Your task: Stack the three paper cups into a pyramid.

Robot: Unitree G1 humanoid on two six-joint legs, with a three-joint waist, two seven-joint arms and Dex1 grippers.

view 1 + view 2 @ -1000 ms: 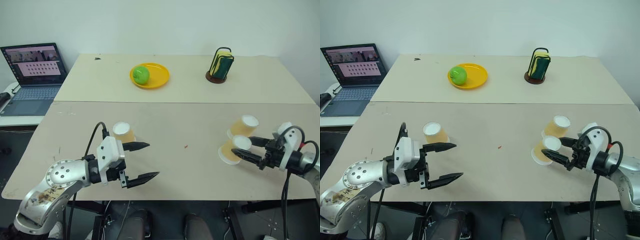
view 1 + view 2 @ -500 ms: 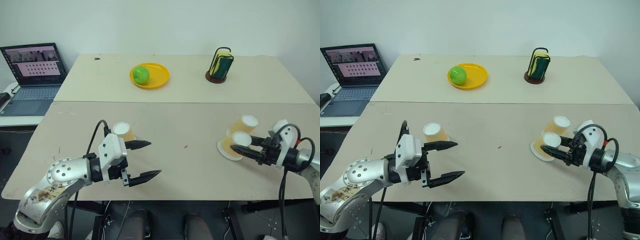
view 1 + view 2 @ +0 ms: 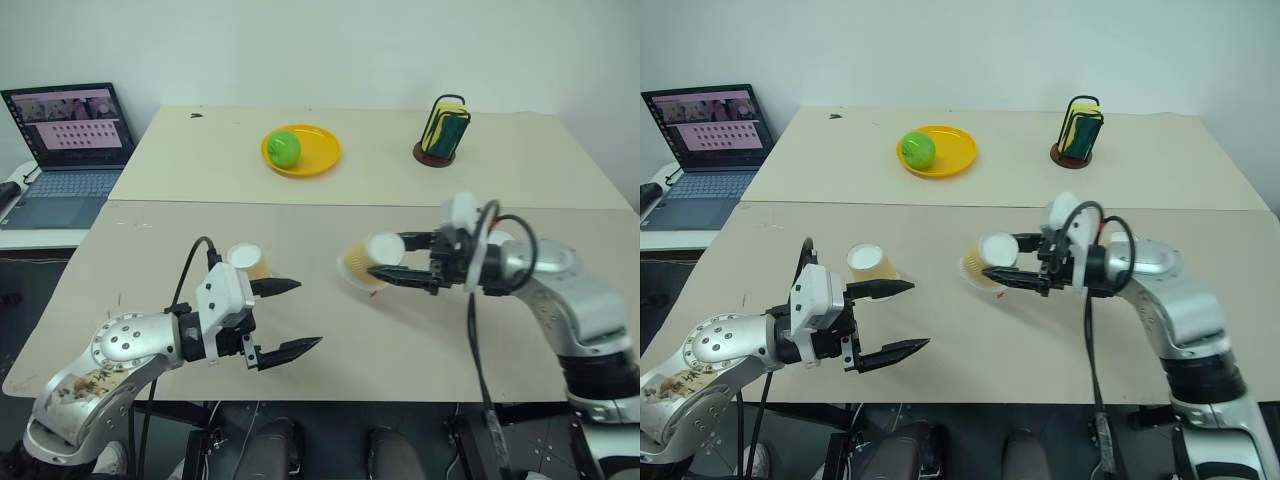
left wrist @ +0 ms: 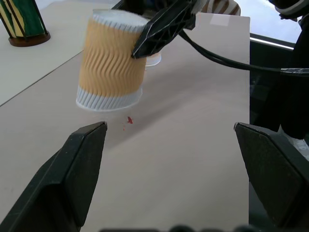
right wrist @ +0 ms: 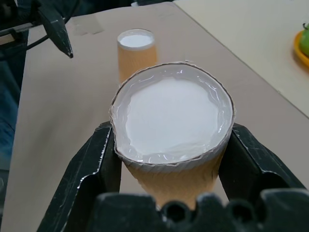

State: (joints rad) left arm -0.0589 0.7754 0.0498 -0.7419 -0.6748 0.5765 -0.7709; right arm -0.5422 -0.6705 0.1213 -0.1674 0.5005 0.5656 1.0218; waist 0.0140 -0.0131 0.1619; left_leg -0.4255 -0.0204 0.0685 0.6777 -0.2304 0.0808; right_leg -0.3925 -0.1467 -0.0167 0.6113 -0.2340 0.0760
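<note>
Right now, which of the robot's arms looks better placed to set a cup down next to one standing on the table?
The right. Its gripper grips a cup lifted off the table, near a standing cup. The left gripper is open, holding nothing.

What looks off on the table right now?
Only the cup in the right gripper: it hangs tilted off the table, and its pinched white end looks squeezed slightly out of round. The other two cups stand straight. There is a tiny red speck on the table; nothing spilled.
</note>
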